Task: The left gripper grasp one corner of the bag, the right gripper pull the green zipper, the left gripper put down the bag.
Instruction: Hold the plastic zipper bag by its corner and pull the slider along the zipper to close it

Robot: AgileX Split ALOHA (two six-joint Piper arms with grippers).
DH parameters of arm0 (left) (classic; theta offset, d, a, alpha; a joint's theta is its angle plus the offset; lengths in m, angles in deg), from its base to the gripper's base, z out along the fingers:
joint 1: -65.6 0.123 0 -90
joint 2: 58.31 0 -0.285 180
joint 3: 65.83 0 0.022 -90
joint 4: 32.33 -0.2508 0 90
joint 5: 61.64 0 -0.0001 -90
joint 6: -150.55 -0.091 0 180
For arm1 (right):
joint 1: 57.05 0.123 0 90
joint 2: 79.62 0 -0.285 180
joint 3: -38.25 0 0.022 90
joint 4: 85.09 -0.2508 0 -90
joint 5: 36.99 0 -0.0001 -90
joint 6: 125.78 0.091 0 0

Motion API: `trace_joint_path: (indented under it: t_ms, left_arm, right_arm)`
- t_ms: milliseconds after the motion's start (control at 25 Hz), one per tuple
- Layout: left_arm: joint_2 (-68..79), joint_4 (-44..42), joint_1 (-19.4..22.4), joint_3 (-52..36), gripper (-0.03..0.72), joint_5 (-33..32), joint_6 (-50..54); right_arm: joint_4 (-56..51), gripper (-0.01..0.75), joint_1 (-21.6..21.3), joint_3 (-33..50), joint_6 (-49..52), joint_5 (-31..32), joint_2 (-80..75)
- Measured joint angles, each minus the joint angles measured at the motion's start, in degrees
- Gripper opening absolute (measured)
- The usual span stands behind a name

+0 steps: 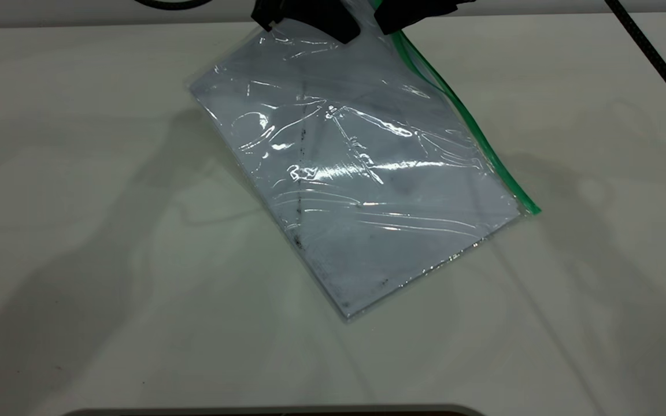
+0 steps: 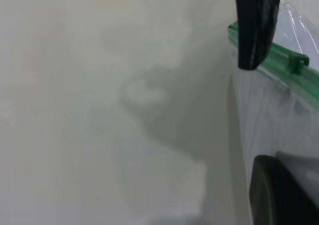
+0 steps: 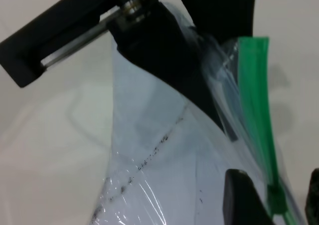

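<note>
The bag is a clear pouch with smudged white paper inside. Its near end rests on the table and its far corner is lifted. My left gripper is shut on that far corner; it also shows in the right wrist view, and one of its fingers lies against the plastic. The green zipper runs along the bag's right edge. My right gripper is open, with a finger on either side of the green slider tab. The tab also shows in the left wrist view, beside a right finger.
The white table lies all around the bag. A braided black cable crosses the far right corner. A dark rounded edge runs along the near side.
</note>
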Motion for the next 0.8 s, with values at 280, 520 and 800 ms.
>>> trace_joint_path:
  t_ms: [280, 520, 800]
  left_arm:
    - [0.0, 0.1, -0.1, 0.0, 0.053, 0.0, -0.1]
    - [0.0, 1.7, -0.1, 0.0, 0.053, 0.0, -0.2]
    - [0.0, 1.9, -0.1, 0.0, 0.053, 0.2, -0.9]
  right_arm:
    - [0.0, 0.304, 0.0, 0.0, 0.0, 0.2, 0.0]
    - [0.0, 0.168, 0.0, 0.0, 0.0, 0.8, 0.0]
    - [0.8, 0.106, 0.0, 0.0, -0.2, 0.8, 0.0]
